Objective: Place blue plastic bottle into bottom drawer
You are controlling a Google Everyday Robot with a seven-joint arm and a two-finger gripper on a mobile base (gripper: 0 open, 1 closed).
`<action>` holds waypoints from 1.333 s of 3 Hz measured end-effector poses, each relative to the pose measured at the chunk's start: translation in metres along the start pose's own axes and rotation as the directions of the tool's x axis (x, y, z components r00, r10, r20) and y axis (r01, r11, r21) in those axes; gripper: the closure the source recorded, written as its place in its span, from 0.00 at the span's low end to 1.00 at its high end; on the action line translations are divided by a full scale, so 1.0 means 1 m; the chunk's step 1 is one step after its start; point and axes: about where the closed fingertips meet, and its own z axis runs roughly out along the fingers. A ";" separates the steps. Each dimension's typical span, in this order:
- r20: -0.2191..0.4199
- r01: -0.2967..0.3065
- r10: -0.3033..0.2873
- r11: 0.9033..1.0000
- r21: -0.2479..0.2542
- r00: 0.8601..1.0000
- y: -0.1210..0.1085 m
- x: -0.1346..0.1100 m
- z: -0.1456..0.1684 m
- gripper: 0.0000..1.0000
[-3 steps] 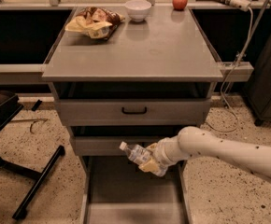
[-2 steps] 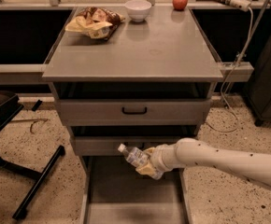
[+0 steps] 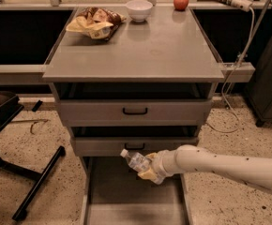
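Note:
The blue plastic bottle [image 3: 136,160] is a small clear bottle with a white cap. It lies tilted, cap up to the left, held in my gripper [image 3: 147,171]. The gripper is shut on the bottle's lower end. My white arm [image 3: 220,164] reaches in from the right. The bottle hangs above the open bottom drawer [image 3: 126,196], a long grey tray pulled out toward the camera, just in front of the middle drawer's black handle [image 3: 134,146].
The two upper drawers [image 3: 135,110] are partly open. On the cabinet top [image 3: 140,46] lie a chip bag [image 3: 94,22], a white bowl [image 3: 139,9] and a red apple [image 3: 180,2]. A black chair base [image 3: 28,177] stands at left. A cable [image 3: 232,88] hangs at right.
The arm has shifted slightly down, carrying the bottle a little lower over the open bottom drawer.

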 end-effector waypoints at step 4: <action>-0.044 -0.061 0.062 0.998 0.033 0.997 0.025 0.107 0.089 1.00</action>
